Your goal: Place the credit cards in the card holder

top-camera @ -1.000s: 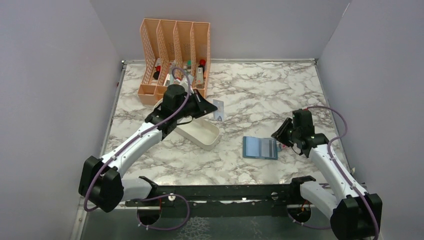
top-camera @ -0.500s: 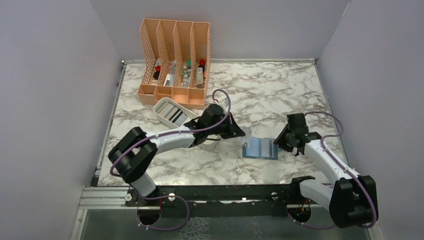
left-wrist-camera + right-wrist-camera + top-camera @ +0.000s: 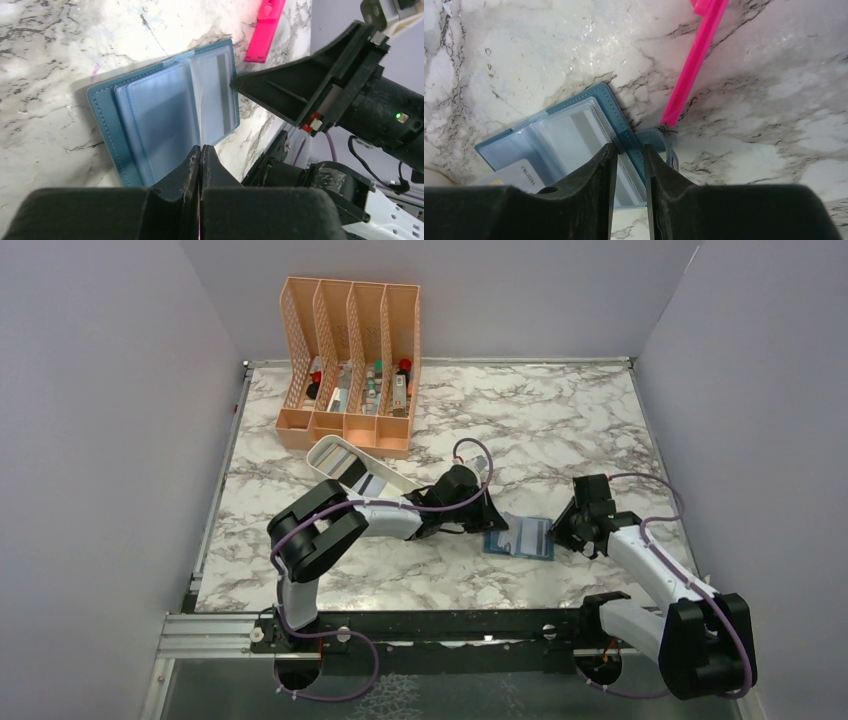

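Your left gripper point(image 3: 200, 150) is closed tight, and it pinches a credit card point(image 3: 514, 177) by one edge. In the left wrist view you see that card only edge-on, as a thin pale line rising from between the fingertips. In the right wrist view its white printed face shows at the left side of the card holder point(image 3: 535, 538).

The card holder lies opened flat on the marble table point(image 3: 560, 420), near the front edge and right of centre, between your two arms. Its lighter blue-grey inner side with clear sleeves faces up. The held card stands over the middle fold of those sleeves. You cannot tell from these views whether its edge has entered a slot.

Your right gripper point(image 3: 628, 150) has its jaws partly apart and holds nothing. Its fingertips are down at the card holder's right edge, and the teal border shows in the gap between them, with the snap tab just outside it. Whether the tips press on the leather is not clear.

A pink strip point(image 3: 695, 60) lies on the table just right of the card holder, one end close to the snap tab.

More cards point(image 3: 350, 472) lie in the white tray point(image 3: 325, 442), which sits left of centre behind your left arm. The peach mesh organizer point(image 3: 350, 360) stands at the far left with small bottles in its slots.
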Robot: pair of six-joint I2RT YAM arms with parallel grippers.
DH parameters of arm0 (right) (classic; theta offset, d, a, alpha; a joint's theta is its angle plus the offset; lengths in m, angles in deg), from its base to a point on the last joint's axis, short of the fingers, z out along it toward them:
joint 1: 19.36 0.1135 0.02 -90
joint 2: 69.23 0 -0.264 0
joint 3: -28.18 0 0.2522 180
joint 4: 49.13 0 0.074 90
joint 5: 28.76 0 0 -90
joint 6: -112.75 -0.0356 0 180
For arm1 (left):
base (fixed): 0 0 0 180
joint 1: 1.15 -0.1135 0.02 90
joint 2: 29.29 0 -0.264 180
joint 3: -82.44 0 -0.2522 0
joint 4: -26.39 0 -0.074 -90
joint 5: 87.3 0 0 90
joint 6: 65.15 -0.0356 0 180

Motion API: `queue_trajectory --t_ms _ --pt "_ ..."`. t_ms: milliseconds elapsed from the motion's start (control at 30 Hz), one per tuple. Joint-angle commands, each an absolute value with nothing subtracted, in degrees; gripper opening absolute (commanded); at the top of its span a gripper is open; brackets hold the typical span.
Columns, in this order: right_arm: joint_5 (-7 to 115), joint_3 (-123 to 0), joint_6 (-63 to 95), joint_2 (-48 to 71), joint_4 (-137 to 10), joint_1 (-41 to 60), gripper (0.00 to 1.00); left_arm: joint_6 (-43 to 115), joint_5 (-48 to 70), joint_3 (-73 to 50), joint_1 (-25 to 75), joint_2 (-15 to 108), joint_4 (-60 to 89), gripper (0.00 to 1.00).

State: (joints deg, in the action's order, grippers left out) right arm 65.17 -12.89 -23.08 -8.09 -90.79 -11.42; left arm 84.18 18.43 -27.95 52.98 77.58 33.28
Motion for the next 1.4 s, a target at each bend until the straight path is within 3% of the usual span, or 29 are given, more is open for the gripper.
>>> queue_trajectory --t_ms 0,1367 --pt "61.01 -11.0 -24.09 -11.02 -89.42 -11.1 0.3 83.95 16.35 -26.3 53.08 78.64 35.92 0.0" --pt "59.59 -10.08 -21.83 -13.62 -89.06 -11.11 0.23 82.97 12.95 -24.23 53.08 83.85 32.28 0.0"
